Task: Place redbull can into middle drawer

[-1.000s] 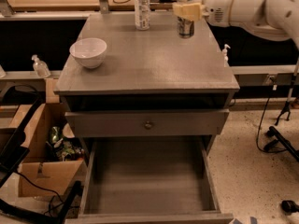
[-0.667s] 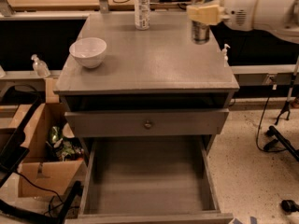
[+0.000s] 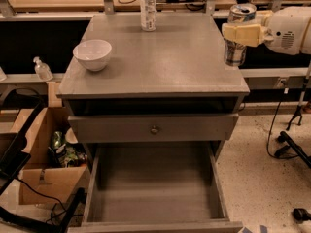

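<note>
The redbull can [image 3: 235, 54], silver and blue with a shiny open top, hangs in my gripper [image 3: 236, 33] over the right edge of the grey cabinet top [image 3: 165, 57], lifted off the surface. The cream fingers [image 3: 245, 33] are shut around the can's upper half, and the white arm reaches in from the right. The middle drawer [image 3: 155, 193] is pulled out wide open below and in front, its bare grey floor showing with nothing in it. It lies lower and to the left of the can.
A white bowl [image 3: 92, 54] sits at the left of the cabinet top and a clear plastic bottle [image 3: 148, 6] at the back. A drawer front with a round knob [image 3: 154, 128] is above the open drawer. A cardboard box [image 3: 46, 176] stands on the left, cables [image 3: 291, 147] on the right.
My gripper has carried the can from the back right of the cabinet top rightward and forward, to the top's right edge. The bowl, bottle and drawers have not moved.
</note>
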Tool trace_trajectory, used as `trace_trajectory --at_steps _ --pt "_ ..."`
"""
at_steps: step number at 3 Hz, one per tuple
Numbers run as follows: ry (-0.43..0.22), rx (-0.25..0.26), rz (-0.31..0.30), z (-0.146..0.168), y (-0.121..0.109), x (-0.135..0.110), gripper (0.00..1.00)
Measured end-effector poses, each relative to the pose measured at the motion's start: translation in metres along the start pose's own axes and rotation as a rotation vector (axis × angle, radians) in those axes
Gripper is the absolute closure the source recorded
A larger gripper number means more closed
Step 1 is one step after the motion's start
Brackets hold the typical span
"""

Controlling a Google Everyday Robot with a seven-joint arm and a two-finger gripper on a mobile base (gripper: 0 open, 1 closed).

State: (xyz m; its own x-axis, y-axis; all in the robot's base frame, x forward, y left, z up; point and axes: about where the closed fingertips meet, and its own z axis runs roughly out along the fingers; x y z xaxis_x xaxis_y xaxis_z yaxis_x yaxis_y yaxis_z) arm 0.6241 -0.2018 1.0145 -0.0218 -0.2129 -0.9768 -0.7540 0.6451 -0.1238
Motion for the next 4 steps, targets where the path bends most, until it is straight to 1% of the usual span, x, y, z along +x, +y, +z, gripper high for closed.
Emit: trace_trajectory --at_steps 1,2,3,4 --pt "-0.006 -0.013 0.003 0.007 0.004 0.003 1.00" --pt "-0.021 -0.024 0.027 0.005 0.020 0.024 1.00" --pt "-0.082 -0.068 0.067 -0.006 0.069 0.075 1.00" --pt "-0.143 -0.127 0.084 -0.006 0.126 0.127 1.00"
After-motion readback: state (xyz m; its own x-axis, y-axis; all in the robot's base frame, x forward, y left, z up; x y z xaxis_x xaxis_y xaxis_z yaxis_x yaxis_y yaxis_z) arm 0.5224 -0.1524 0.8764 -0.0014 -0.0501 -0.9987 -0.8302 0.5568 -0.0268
